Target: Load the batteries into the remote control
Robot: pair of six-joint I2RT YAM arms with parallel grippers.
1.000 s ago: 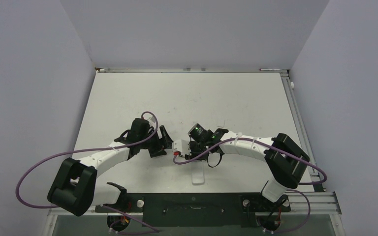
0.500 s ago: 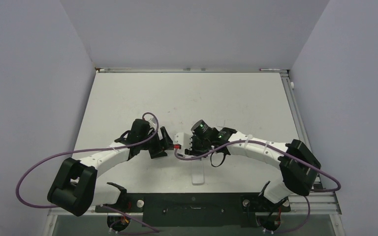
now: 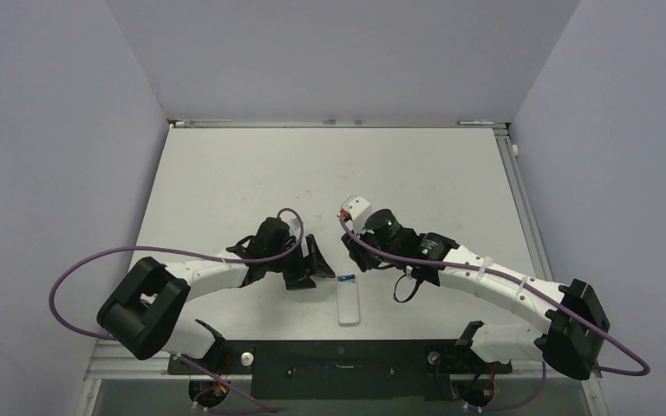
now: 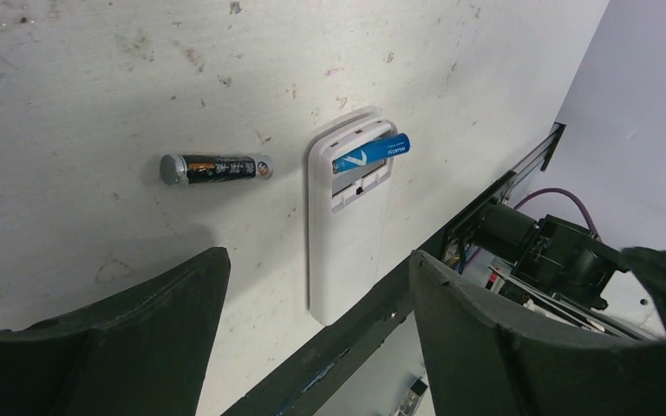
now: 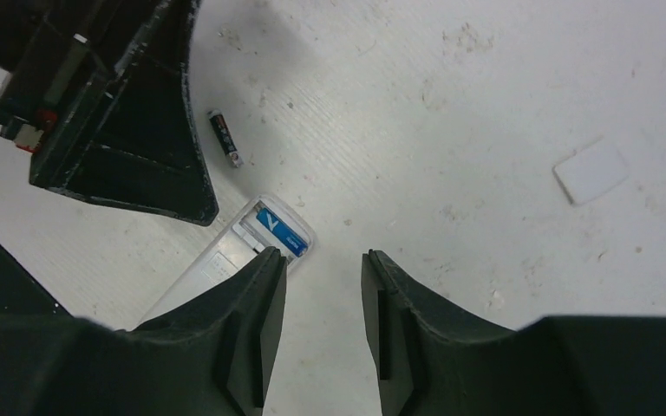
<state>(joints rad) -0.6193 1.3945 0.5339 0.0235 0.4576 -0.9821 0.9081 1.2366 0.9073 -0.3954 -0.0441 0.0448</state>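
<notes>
Your remote (image 3: 348, 305) lies back up on the table (image 3: 434, 173), near the 6 o'clock edge between the two arm bases, with its long axis running 12 to 6 and its open bay at the 12 o'clock end. A second ago the right gripper (image 5: 323, 257) sat right over that end and hid it. It has since pulled away toward 1 o'clock, so the top view now shows the bay with blue in it. Its jaws have also eased apart and now stand at a narrow gap, holding nothing. Over the same second the left gripper (image 4: 316, 269) has slid in toward 3 o'clock, close beside the remote. It is spread wide and empty.

The blue battery (image 4: 371, 153) lies crosswise in the bay. In the left wrist view it sits slightly askew, and one end seems to reach past the side wall. Whether it is fully seated you cannot tell. The slot next to it is unfilled.

The dark battery (image 4: 217, 167) rests on the table at 9 o'clock from the bay, near the remote but not touching it. The left gripper hides it from the top camera. A white square piece (image 5: 591, 171) lies flat, well off from the remote, at 3 o'clock in the right wrist view.
</notes>
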